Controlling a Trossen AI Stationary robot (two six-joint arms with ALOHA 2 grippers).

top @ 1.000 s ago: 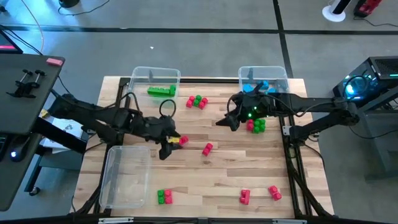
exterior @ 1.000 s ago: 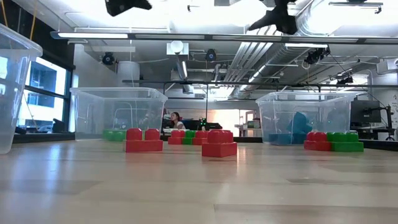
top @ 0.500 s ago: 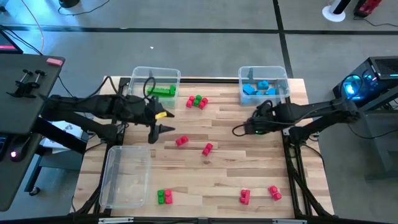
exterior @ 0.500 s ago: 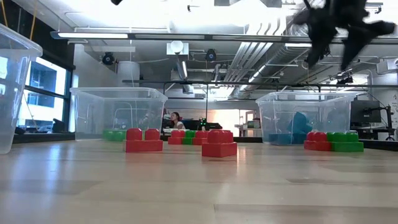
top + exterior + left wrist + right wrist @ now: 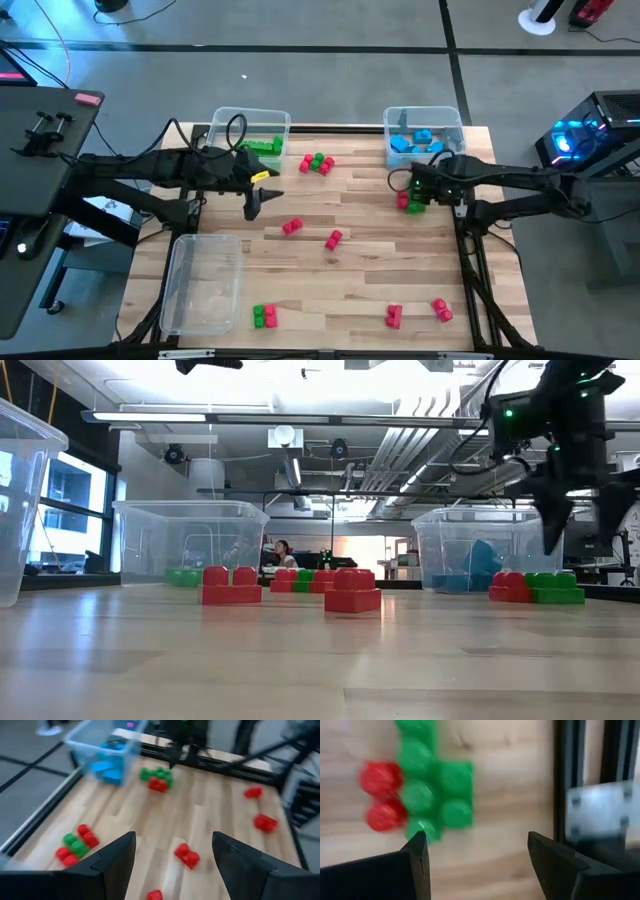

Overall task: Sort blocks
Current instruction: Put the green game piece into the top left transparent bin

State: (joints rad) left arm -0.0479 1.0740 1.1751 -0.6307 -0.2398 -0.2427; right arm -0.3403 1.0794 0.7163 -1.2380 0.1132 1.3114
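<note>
So on the wooden counter (image 5: 350, 280), starting at the left side, there's an empty clear bin (image 5: 203, 283) at the near corner and another clear bin (image 5: 250, 132) at the far edge with green blocks (image 5: 262, 146) inside. The left pincer (image 5: 255, 205) hangs above the counter just in front of that far bin, fingers spread and nothing between them. A bit to its right sits a red block (image 5: 291, 227), then another red block (image 5: 334, 239) close by, and up near the far edge a red and green cluster (image 5: 318, 163). Along the near edge you get a green and red pair (image 5: 264, 316), then a red block (image 5: 393, 317) and one more red block (image 5: 441, 310). Over on the right, a third bin (image 5: 424, 135) holds light blue blocks (image 5: 415, 140). The right pincer (image 5: 413, 186) hovers right over a green and red cluster (image 5: 420, 795) by the counter's right edge, fingers apart and not touching it, from what the right wrist view shows.
</note>
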